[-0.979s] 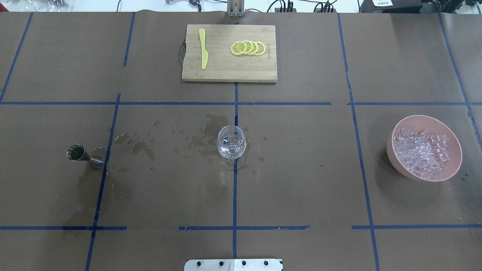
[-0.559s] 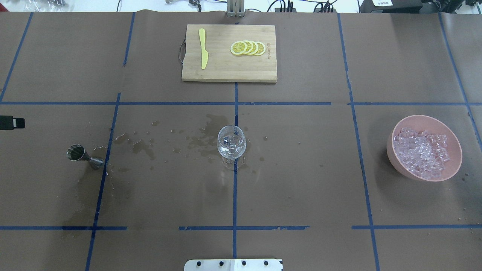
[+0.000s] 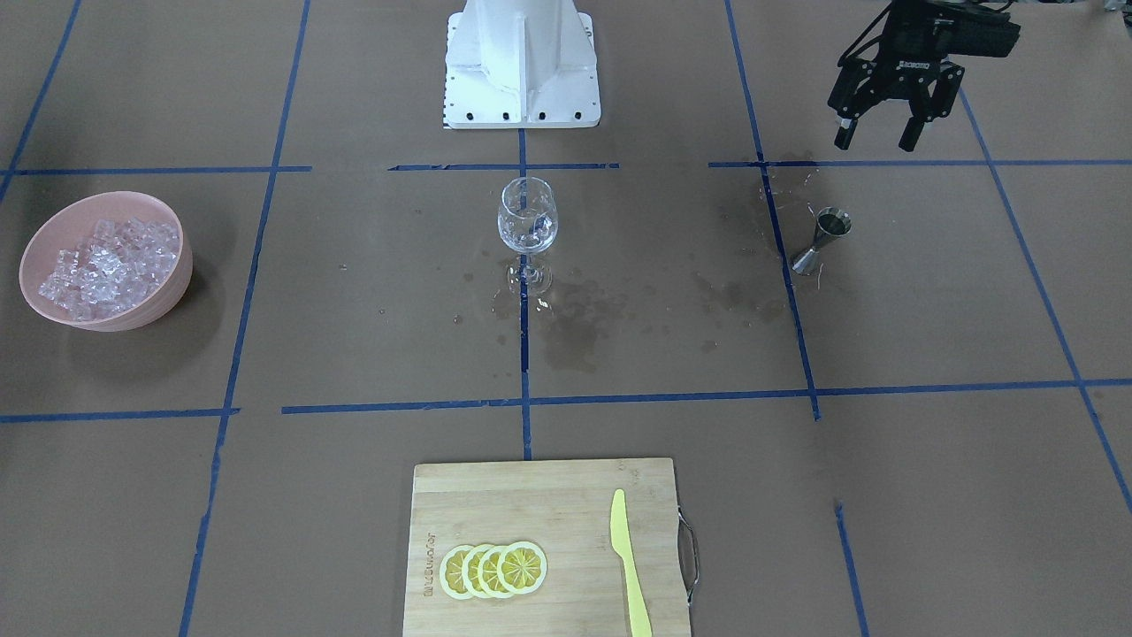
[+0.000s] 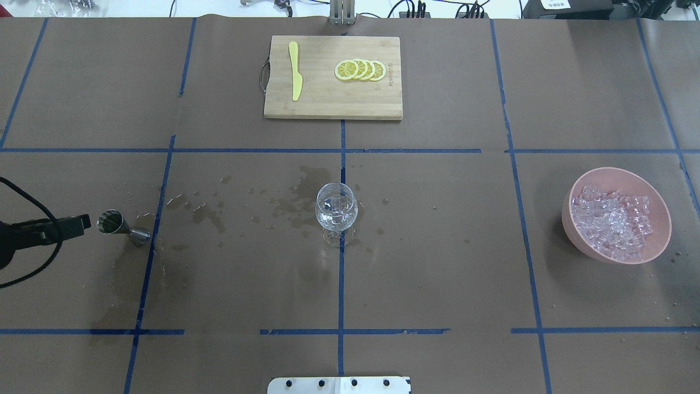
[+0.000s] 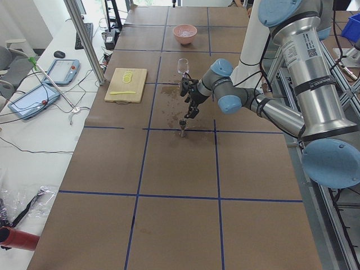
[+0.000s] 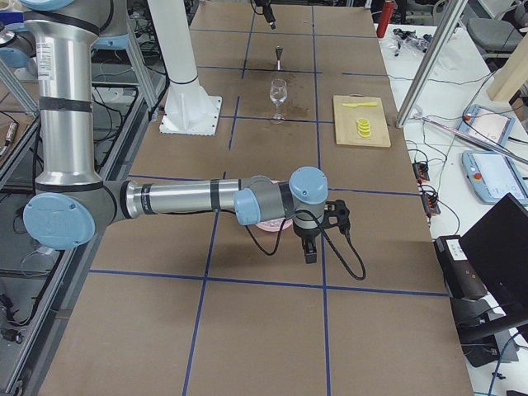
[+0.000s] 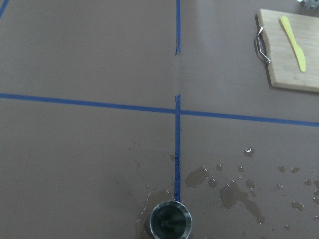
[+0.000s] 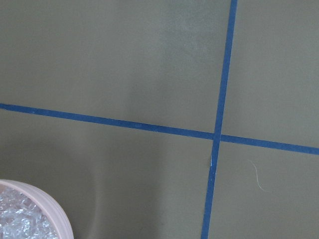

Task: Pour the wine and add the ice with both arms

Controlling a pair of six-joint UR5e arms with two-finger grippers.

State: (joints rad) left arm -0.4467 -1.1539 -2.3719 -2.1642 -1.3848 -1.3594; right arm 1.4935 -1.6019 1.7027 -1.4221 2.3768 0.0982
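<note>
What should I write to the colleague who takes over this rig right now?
Left gripper: fingers open, empty, above the table near the metal measuring cup.
Right gripper: by the pink bowl; open or shut, cannot tell.
Ice heaped in the bowl; glass upright at the centre, contents unclear.
Done: nothing is gripped yet. Left: grasp cup, pour, add ice.

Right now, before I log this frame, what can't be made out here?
Jigger: cut by the left wrist view's bottom edge; dark inside, contents unclear.
Wine glass: overhead, clear contents too small to identify.
</note>
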